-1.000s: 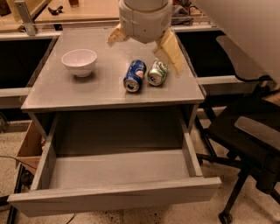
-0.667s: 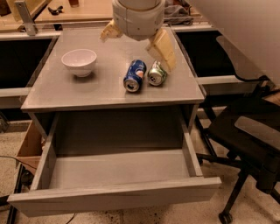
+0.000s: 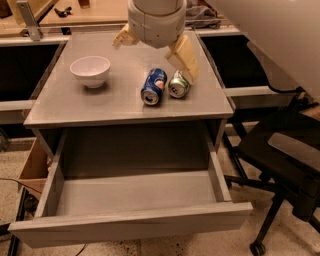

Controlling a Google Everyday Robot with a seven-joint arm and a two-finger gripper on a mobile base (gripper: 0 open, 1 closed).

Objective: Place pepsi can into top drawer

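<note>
The blue pepsi can (image 3: 153,86) lies on its side on the grey cabinet top (image 3: 75,105), with its silver end toward me. A green-and-silver can (image 3: 178,84) lies right beside it on the right. The top drawer (image 3: 132,192) is pulled wide open below the cabinet top and holds nothing. My gripper (image 3: 156,49) hangs above the back of the cabinet top, behind the two cans. Its tan fingers (image 3: 185,55) are spread apart and hold nothing.
A white bowl (image 3: 90,70) stands on the left of the cabinet top. A black office chair (image 3: 282,160) stands at the right of the drawer. A cardboard box (image 3: 35,167) sits on the floor at the left. A wooden table (image 3: 85,12) is behind the cabinet.
My gripper has moved a little to the left and toward the back of the cabinet top. The cans, bowl and drawer have not moved.
</note>
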